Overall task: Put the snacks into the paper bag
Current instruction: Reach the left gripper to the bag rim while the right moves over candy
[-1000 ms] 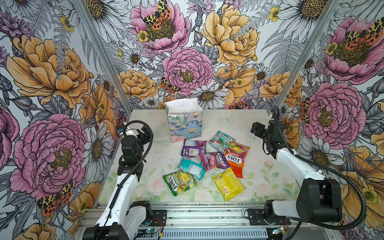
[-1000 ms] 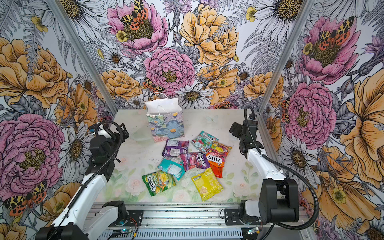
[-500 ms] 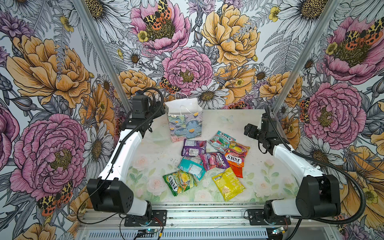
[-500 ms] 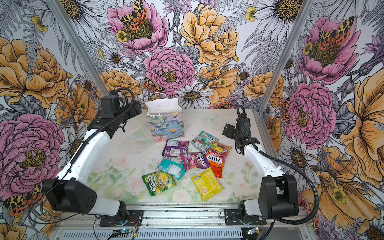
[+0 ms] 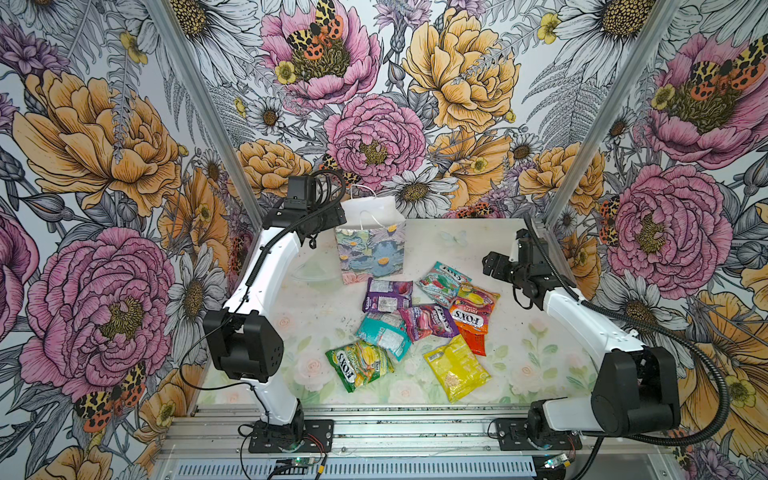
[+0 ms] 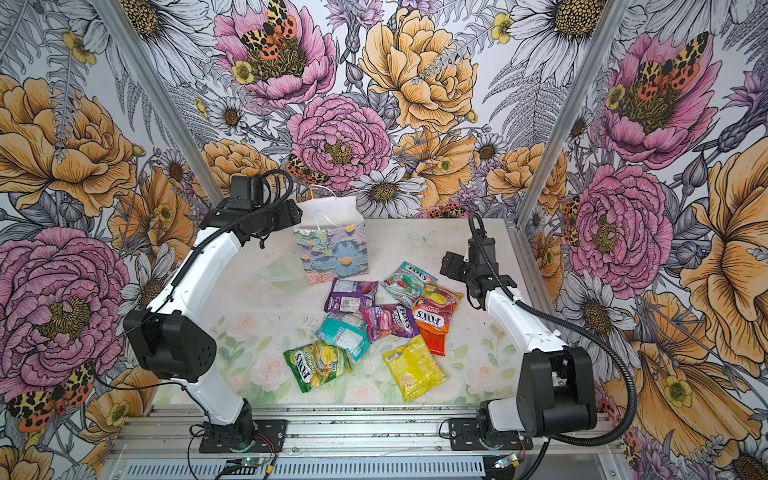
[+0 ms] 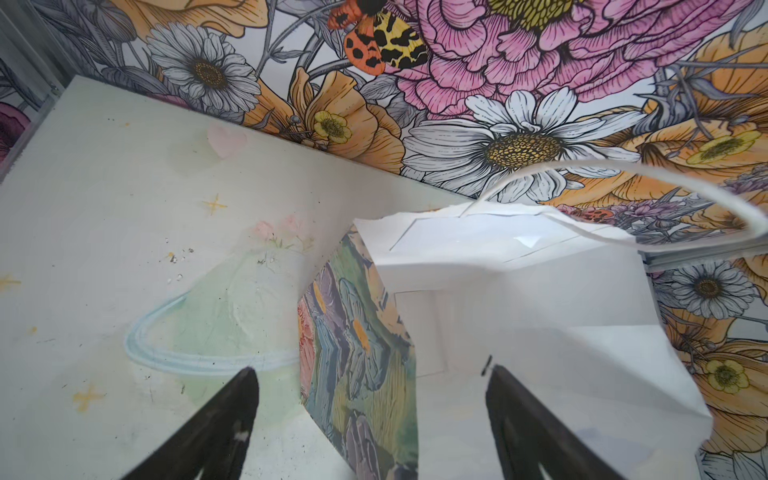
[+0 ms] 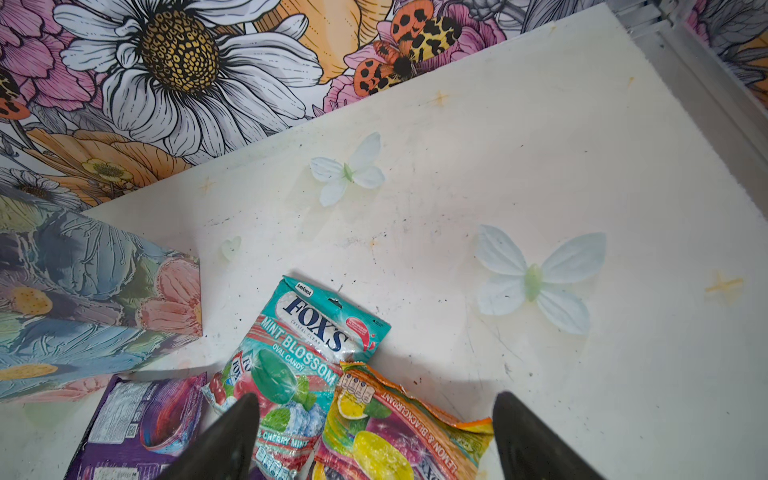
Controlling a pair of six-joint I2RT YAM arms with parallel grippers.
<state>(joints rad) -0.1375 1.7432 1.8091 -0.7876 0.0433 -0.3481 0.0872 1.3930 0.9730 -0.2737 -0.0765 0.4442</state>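
Note:
The paper bag (image 5: pixel 370 249) (image 6: pixel 332 253) stands upright at the back of the table, its white mouth open. My left gripper (image 5: pixel 330 218) (image 7: pixel 370 372) is open at the bag's left rim. In the left wrist view one finger is over the white inside and one is outside the printed wall (image 7: pixel 357 353). Several snacks lie in front of the bag: purple (image 5: pixel 387 295), mint-teal (image 8: pixel 316 332), lemon-blackcurrant (image 8: pixel 386 432), orange (image 5: pixel 471 322), magenta (image 5: pixel 428 322), teal (image 5: pixel 384 334), green (image 5: pixel 359 365), yellow (image 5: pixel 456 368). My right gripper (image 5: pixel 492 266) (image 8: pixel 374 398) hovers open above the mint-teal and lemon-blackcurrant packets, holding nothing.
Flowered walls close in the table on three sides, with aluminium posts (image 5: pixel 195 95) at the back corners. A metal rail (image 5: pixel 395 428) with both arm bases runs along the front. Pale butterflies (image 8: pixel 534 278) are painted on the tabletop.
The left arm swung from the front left up to the bag's left rim, its jaws narrowing slightly. The right gripper crept leftward toward the packets. The snacks and the bag stayed put.

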